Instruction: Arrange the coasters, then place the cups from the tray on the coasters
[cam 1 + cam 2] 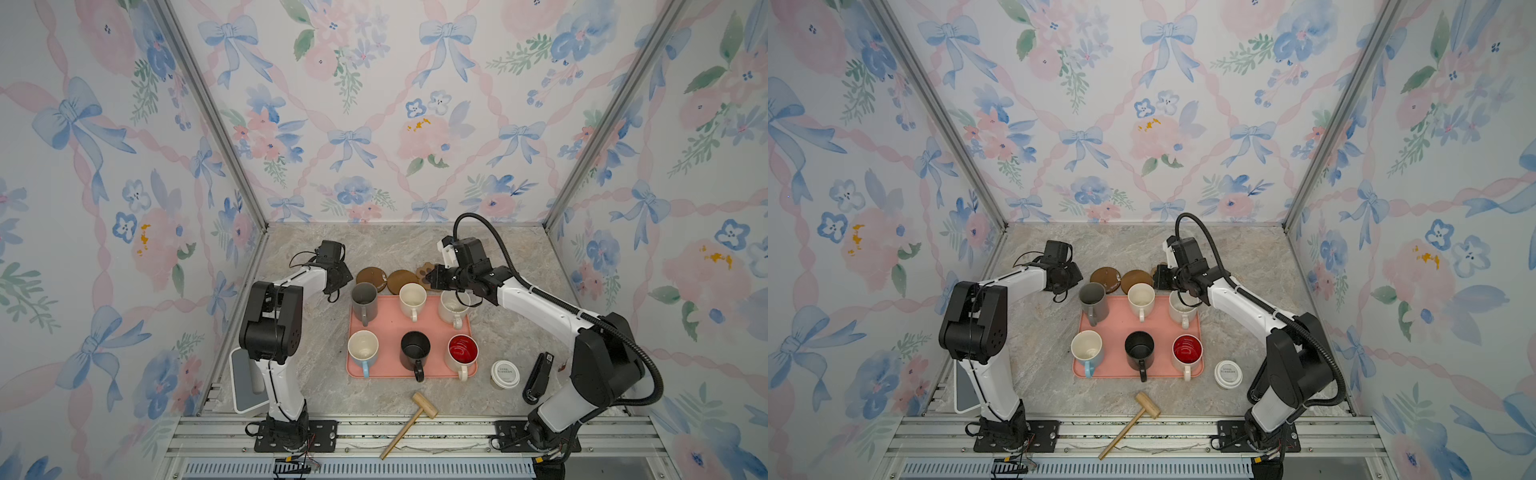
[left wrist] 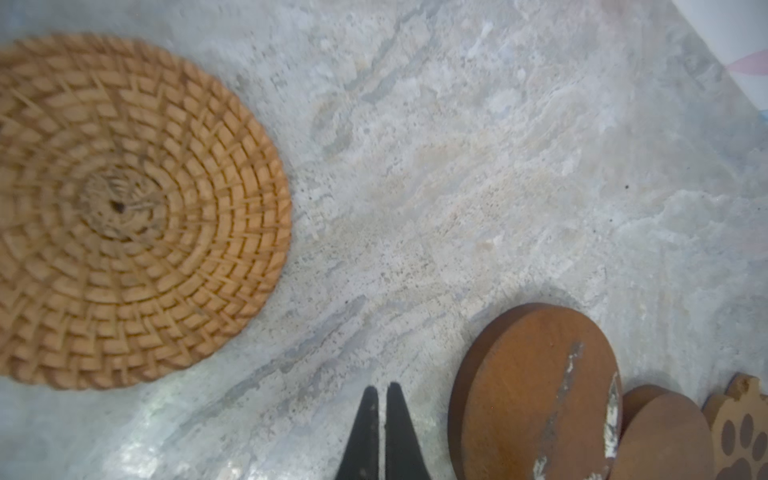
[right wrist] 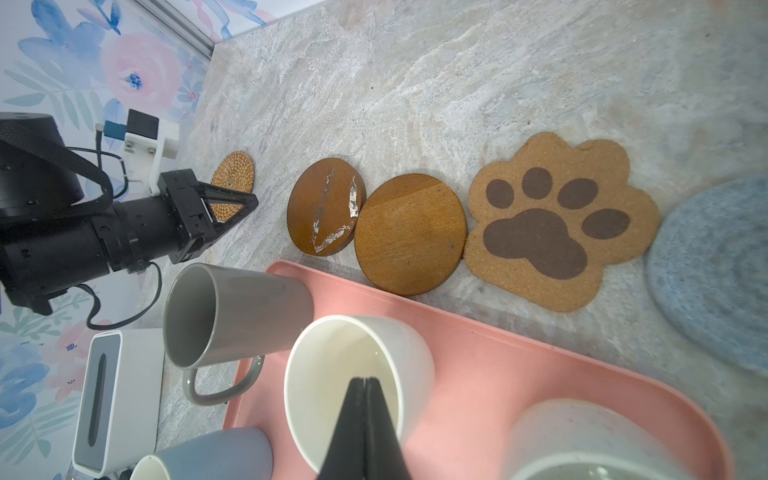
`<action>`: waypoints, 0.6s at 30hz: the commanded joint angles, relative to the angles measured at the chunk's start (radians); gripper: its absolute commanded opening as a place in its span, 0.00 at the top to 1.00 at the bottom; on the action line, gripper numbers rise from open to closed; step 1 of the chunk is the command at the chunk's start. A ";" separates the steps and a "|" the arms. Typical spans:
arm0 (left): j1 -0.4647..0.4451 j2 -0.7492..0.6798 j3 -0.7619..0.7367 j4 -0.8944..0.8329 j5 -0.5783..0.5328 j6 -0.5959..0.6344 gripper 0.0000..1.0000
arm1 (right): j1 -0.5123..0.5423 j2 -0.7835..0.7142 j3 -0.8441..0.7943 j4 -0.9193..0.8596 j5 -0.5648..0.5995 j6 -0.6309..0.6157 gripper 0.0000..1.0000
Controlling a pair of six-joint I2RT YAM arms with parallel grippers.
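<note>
The pink tray (image 1: 390,320) holds two rows of cups: grey (image 1: 364,299), cream (image 1: 412,300) and speckled white (image 1: 453,307) behind; light-blue (image 1: 363,349), black (image 1: 415,351) and red-inside (image 1: 462,353) in front. Behind it lie two brown wooden coasters (image 1: 371,277) (image 1: 401,280) and a paw coaster (image 3: 552,224). The grey-blue coaster (image 3: 715,270) is beyond the paw. The tan rattan coaster (image 2: 124,208) lies left of the row. My left gripper (image 2: 382,390) is shut and empty, between the rattan and the scratched wooden round (image 2: 536,395). My right gripper (image 3: 365,380) is shut and empty, above the tray's back edge.
A white-lidded paper cup (image 1: 505,374) and a black stapler (image 1: 538,378) sit right of the tray. A wooden mallet (image 1: 415,419) lies at the front edge. A white box (image 1: 245,382) stands at the front left by the left arm's base.
</note>
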 commanded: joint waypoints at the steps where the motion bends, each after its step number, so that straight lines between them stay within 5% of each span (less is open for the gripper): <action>1: 0.001 0.002 0.079 -0.015 0.005 0.019 1.00 | -0.002 -0.015 0.016 -0.018 0.003 -0.015 1.00; 18: -0.039 0.377 0.531 -0.014 0.133 0.064 1.00 | -0.008 -0.042 0.002 -0.029 0.025 -0.020 1.00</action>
